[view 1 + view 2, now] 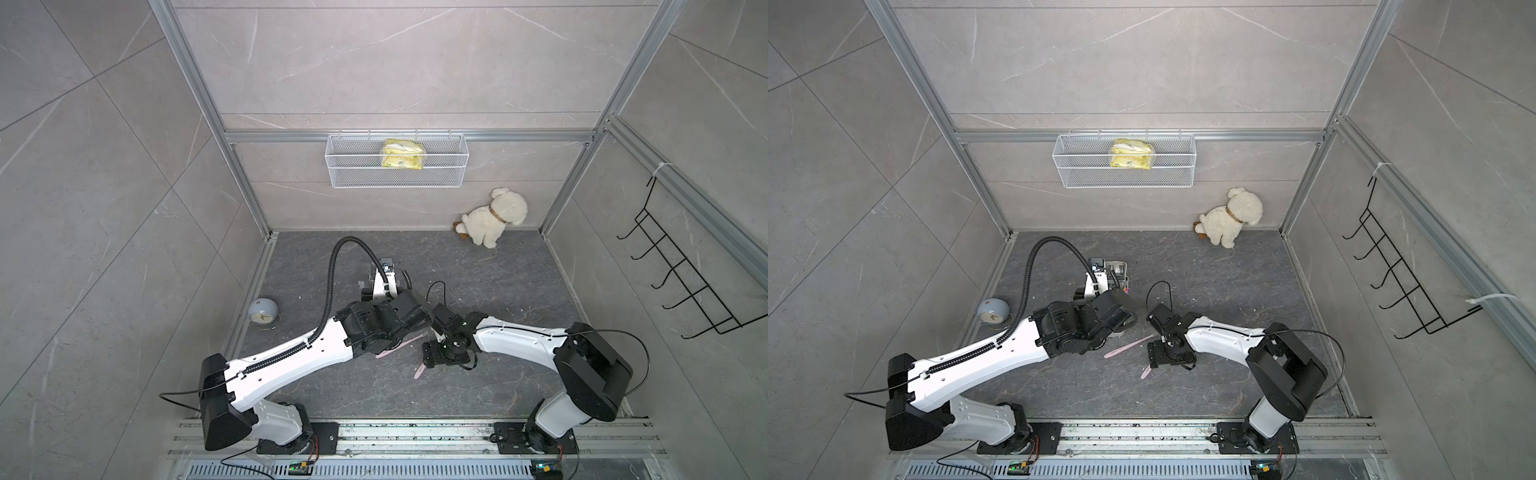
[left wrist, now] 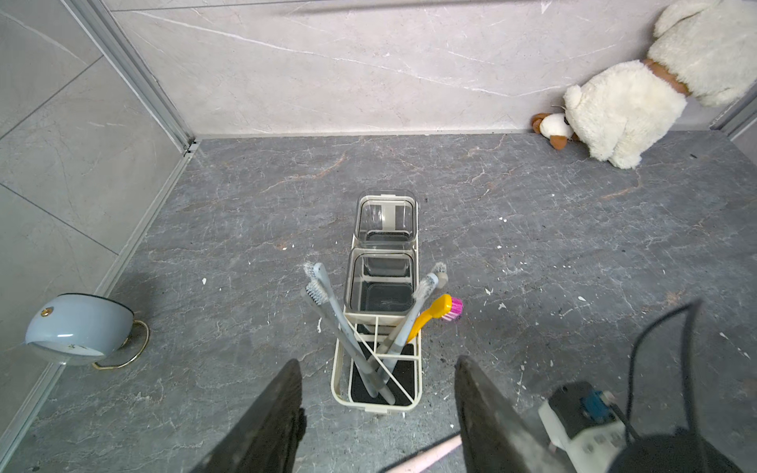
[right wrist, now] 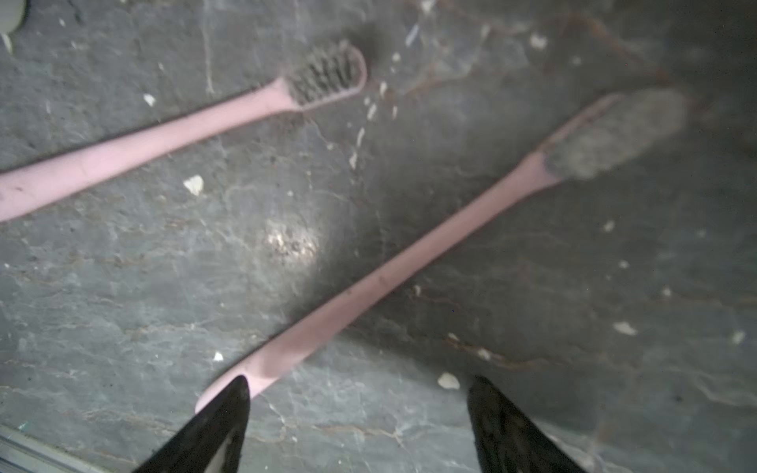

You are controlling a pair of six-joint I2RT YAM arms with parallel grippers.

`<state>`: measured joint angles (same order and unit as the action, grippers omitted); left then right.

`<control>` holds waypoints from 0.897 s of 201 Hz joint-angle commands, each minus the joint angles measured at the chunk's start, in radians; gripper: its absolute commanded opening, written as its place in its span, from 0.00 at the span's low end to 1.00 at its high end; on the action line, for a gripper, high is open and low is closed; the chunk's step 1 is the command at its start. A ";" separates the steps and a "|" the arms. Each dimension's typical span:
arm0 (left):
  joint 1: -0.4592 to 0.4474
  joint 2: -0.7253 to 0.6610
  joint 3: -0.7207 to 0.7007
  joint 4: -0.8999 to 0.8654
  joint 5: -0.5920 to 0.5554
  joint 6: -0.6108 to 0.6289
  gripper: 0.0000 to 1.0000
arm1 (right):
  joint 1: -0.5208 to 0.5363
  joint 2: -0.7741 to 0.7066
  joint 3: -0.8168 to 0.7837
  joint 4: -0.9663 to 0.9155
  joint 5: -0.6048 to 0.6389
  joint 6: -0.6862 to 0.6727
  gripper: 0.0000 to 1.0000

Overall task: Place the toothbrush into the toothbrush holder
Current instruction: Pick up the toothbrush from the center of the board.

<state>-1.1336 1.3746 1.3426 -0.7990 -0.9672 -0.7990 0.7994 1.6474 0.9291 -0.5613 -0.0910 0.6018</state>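
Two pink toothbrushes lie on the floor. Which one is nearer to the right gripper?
The pink toothbrush whose handle end lies at one fingertip of the open right gripper. The other pink toothbrush lies farther off.

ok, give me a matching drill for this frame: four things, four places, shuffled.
Things:
1 yellow packet
2 plush dog
3 clock
4 pink toothbrushes

Places:
A lying flat on the floor, mid-scene
B far right corner
C in the wire basket
D left edge of the floor

Pairs: 1-C, 2-B, 3-D, 4-A
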 commanded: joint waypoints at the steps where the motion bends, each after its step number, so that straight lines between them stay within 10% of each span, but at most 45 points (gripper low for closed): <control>1: -0.019 0.007 0.038 -0.104 -0.024 -0.089 0.61 | 0.004 0.068 0.017 -0.005 0.053 -0.043 0.85; 30: -0.043 0.030 0.051 -0.129 -0.024 -0.128 0.60 | 0.003 0.072 0.028 -0.036 0.085 -0.079 0.78; 86: -0.067 0.026 0.033 -0.125 -0.016 -0.168 0.60 | 0.003 0.000 -0.048 -0.089 0.180 -0.142 0.29; 113: -0.083 0.011 0.012 -0.124 -0.007 -0.192 0.60 | 0.003 -0.026 -0.070 -0.073 0.152 -0.155 0.32; 145: -0.087 0.012 -0.007 -0.123 0.030 -0.216 0.60 | 0.003 -0.078 -0.097 -0.061 0.109 -0.133 0.63; 180: -0.088 0.012 -0.019 -0.122 0.090 -0.249 0.61 | 0.016 -0.138 -0.179 -0.024 0.073 -0.088 0.64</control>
<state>-1.2163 1.4048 1.3296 -0.9058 -0.9108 -0.9951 0.8001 1.5455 0.8097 -0.5854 0.0216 0.4751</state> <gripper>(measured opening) 0.608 0.647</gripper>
